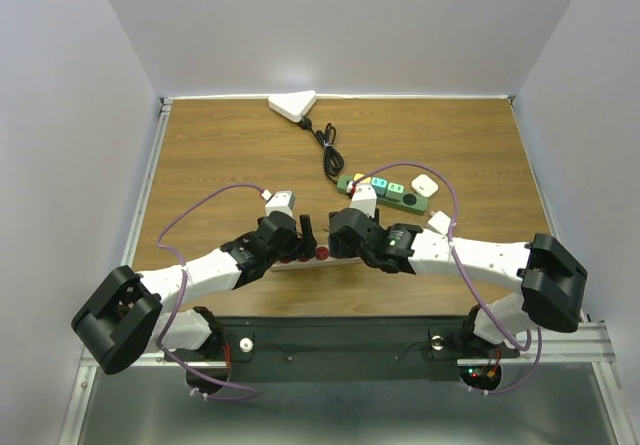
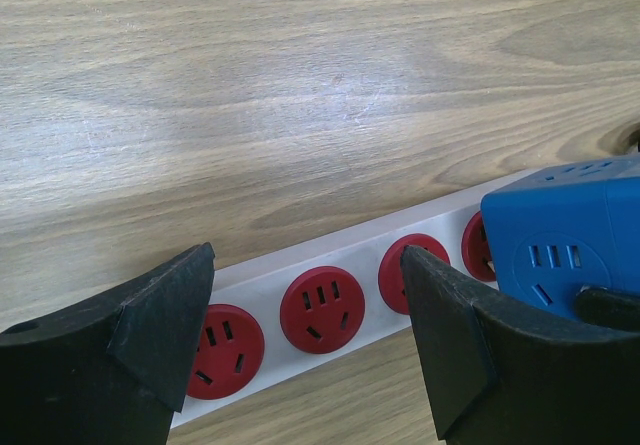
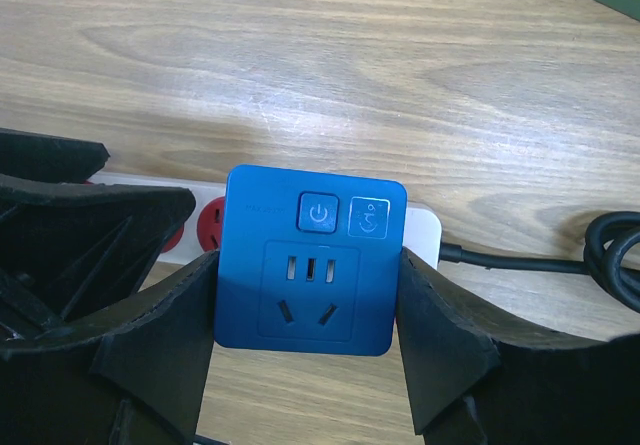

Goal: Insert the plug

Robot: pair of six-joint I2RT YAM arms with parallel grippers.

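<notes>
Wood-grain table (image 1: 220, 155) between pale walls (image 1: 60, 115). White power strip (image 2: 272, 310) near the arms; four red sockets (image 2: 320, 310) counted in left wrist view, the fourth half hidden behind blue adapter (image 3: 312, 265). Adapter over the strip's cable end, pinched at both sides by right gripper (image 3: 305, 310); seated or not, cannot tell. On its face, from right wrist only: power-symbol button (image 3: 317, 212), second icon button, one socket, faint lettering unreadable. Left gripper (image 2: 308, 285) spread wide, astride the strip. From top view alone: one green strip (image 1: 395, 193) beyond the white strip, black cable (image 1: 328, 150), white triangular block (image 1: 293, 106) farthest back.
</notes>
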